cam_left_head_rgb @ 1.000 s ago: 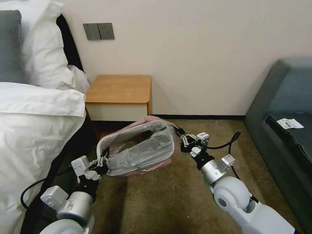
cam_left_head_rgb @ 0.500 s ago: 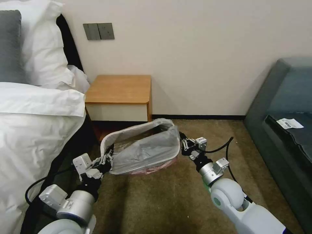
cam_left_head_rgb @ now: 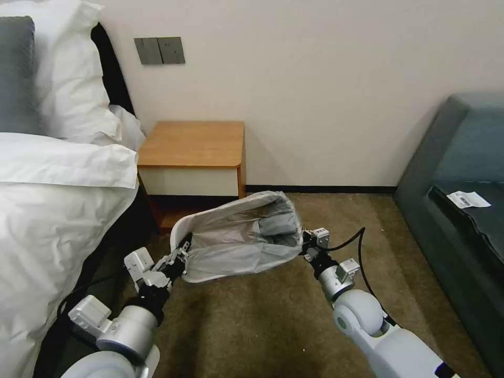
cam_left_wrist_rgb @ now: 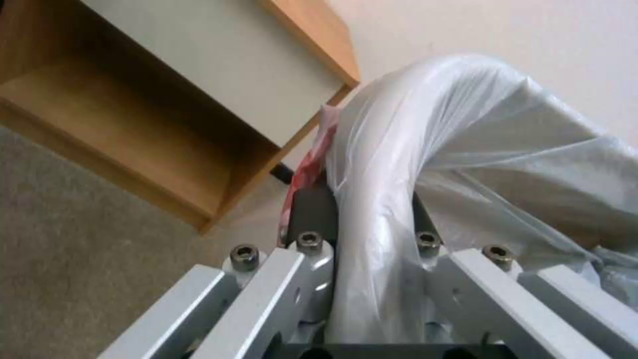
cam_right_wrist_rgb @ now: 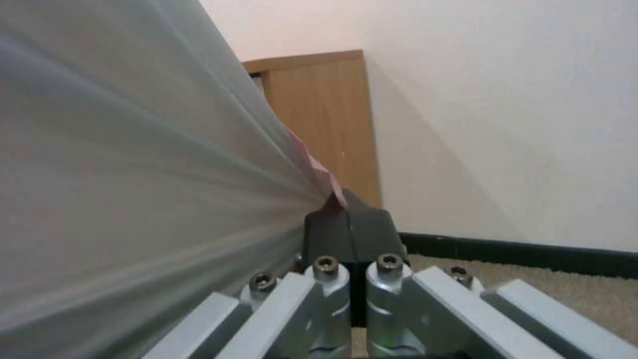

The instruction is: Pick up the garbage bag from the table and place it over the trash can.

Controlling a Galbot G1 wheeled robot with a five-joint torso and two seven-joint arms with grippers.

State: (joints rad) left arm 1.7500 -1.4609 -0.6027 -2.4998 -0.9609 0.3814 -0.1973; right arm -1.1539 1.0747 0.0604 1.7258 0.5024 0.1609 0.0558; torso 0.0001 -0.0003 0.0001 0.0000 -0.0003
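left gripper (cam_left_head_rgb: 181, 255): i'm seeing it low at the bin's near-left corner. in the left wrist view its fingers (cam_left_wrist_rgb: 312, 212) are clamping a fold of the garbage bag (cam_left_head_rgb: 247, 236) and what looks like the bin's rim between them.
right gripper (cam_left_head_rgb: 307, 242): i'm seeing it at the opposite, right side, with its dark pads (cam_right_wrist_rgb: 349, 229) pressed together on the bag's pink-red edge.
garbage bag: it is sitting stretched over the trash can (cam_left_head_rgb: 210, 274), lining the inside and draping down the outside, off the table (cam_left_head_rgb: 191, 144) and held up above the carpet (cam_left_head_rgb: 262, 320) in front of it.
trash can: it appears to be tilting toward me, mouth angled up; only a strip of its cream rim is showing under the plastic.
step in hand: i'm judging this to be the seating of the bag's rim around the bin, nearly done.
doing it well: i'm wanting both sides pulled down evenly, keeping the film taut but not tearing, and the bin kept from tipping.
risk: the thin plastic could snag on the fingers on release and lift off a corner.
bed (cam_left_head_rgb: 47, 210): it is lying just left of the left arm, so i'm minding that elbow.
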